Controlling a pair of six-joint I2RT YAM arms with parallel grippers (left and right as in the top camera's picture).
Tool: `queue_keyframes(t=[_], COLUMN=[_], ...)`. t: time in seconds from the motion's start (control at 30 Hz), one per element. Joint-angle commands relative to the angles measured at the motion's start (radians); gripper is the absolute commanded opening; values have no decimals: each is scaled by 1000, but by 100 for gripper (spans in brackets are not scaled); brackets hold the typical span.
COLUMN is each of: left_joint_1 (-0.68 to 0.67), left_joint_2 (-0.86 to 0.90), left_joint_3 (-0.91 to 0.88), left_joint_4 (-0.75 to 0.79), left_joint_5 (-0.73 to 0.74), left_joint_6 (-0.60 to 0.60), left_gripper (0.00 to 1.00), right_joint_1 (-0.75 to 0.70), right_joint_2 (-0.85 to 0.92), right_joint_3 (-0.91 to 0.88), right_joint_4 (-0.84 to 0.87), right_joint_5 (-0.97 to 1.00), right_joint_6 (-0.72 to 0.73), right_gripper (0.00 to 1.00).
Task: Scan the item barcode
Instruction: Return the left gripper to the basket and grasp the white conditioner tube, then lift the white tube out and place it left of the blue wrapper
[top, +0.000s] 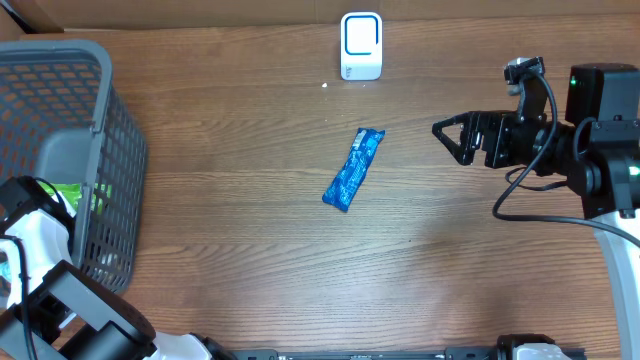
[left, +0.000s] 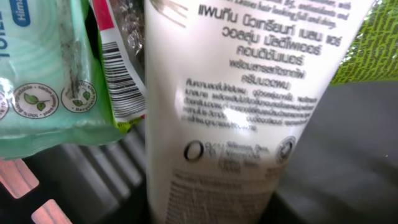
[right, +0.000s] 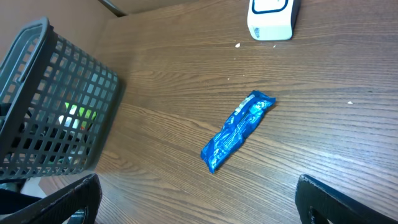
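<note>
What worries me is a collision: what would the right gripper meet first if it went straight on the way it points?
Probably the blue packet, lying on the table almost dead ahead of the open right gripper. Depth is unclear, so it might touch bare wood just short of it.

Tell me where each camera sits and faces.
Overhead: above the wooden table, looking down; left arm and right arm show.
Left wrist: at the grey mesh basket, close on a white printed tube; no fingers visible.
Right wrist: facing the basket across the table; open fingers at bottom.
Overhead and right wrist share the blue foil packet.
</note>
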Motion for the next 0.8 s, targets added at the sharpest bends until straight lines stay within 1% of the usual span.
queue_keyframes(t=[0.0,0.07,0.1,0.2,0.27,0.5,0.53,0.63,0.67,0.77], left_joint_1=[0,0,0,0,0,-2,-2,-2,-3,-15], left_joint_2=[-5,-5,-5,-6,-6,-6,-6,-6,-6,-6], left_joint_3=[-8,3,20,97,178,560,659,805,896,1030], left_joint_4=[18,19,13,-42,-112,-399,-462,-541,-586,-641], left_joint_5=[7,51,78,108,107,109,132,217,285,400], left_joint_6=[-15,-18,-18,-18,-17,-13,7,71,102,164], left_gripper=[20,15,10,8,4,4,4,4,4,4], right_joint_1=[5,5,5,5,5,5,5,5,5,5], right_joint_2=[0,0,0,0,0,0,0,0,0,0], right_joint_3=[27,27,27,27,27,27,27,27,27,27], right_joint_4=[3,3,3,1,-2,0,0,2,3,3], right_joint_5=[-3,-3,-3,-3,-3,-3,-3,-3,-3,-3], right_joint_6=[4,4,4,4,4,4,4,4,4,4], right_gripper=[100,100,100,100,100,100,100,100,100,100])
